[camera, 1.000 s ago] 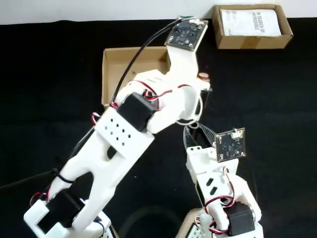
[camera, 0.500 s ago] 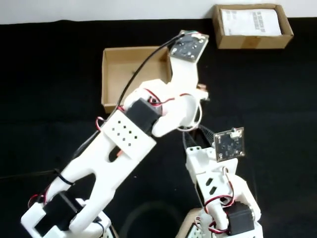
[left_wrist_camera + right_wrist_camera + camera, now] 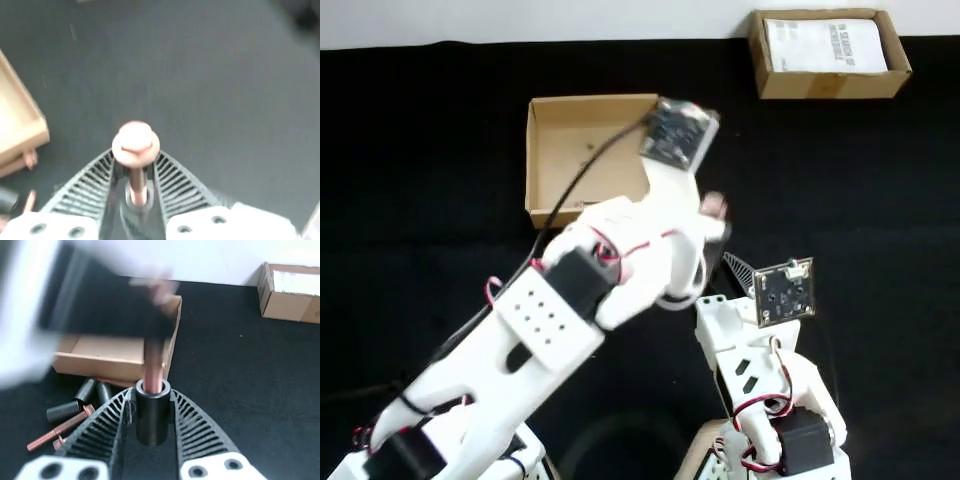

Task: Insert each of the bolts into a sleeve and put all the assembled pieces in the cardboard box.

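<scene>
In the high view the left arm (image 3: pixel 550 320) is covering the sleeve and most of both grippers, with just the head of the bolt (image 3: pixel 713 207) peeking out beside it. In the right wrist view that arm is smearing into a blur and hiding part of the bolt's shaft.

The left gripper (image 3: pixel 136 156) is clenching the bolt by its shaft just under the head, which is sitting clear of the fingertips. The right gripper (image 3: pixel 152 395) is grasping a black sleeve (image 3: pixel 151 420) upright between its ribbed fingers. The bolt's lower end is entering the sleeve's open mouth, but how deep cannot be told.

From the bolt head in the high view, the cardboard box (image 3: pixel 580 150) is lying at ten o'clock and a second box (image 3: pixel 830 50) at one o'clock. Loose sleeves (image 3: pixel 85 390) and a loose bolt (image 3: pixel 60 432) are lying just beside the cardboard box's outer wall on the black table (image 3: pixel 240 365).
</scene>
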Robot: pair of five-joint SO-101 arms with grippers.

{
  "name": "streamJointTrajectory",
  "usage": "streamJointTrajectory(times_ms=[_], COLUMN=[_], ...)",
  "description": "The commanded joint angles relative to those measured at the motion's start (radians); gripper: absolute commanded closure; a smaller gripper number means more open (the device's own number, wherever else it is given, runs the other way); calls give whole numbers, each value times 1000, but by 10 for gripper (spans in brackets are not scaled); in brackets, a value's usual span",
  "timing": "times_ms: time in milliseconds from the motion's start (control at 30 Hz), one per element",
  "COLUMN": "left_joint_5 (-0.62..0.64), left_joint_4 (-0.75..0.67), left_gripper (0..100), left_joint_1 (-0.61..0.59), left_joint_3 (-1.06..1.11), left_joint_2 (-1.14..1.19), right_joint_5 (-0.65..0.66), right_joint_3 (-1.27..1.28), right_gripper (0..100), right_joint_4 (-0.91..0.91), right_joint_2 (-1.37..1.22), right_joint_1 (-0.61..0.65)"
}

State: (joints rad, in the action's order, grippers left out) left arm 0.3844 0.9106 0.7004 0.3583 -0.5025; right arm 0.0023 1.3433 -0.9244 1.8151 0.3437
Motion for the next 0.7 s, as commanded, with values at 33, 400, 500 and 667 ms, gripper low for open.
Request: streamJointTrajectory(times_ms=[33,400,500,667], left_joint_5=[0,-71,-83,-84], left_joint_4=[-12,46,130,262], left_gripper=[991,943,849,764], left_joint_1=[28,28,28,24], left_joint_3=[71,133,131,130], left_joint_2=[-114,-217,-252,-343], right_joint_5=[-9,-9,-9,-9], right_joint_3=[-4,-4,-4,-4], right_gripper=[991,991,991,991], right_joint_4=[21,21,21,21], right_joint_2=[2,2,2,2], right_joint_1=[-1,-1,-1,-1])
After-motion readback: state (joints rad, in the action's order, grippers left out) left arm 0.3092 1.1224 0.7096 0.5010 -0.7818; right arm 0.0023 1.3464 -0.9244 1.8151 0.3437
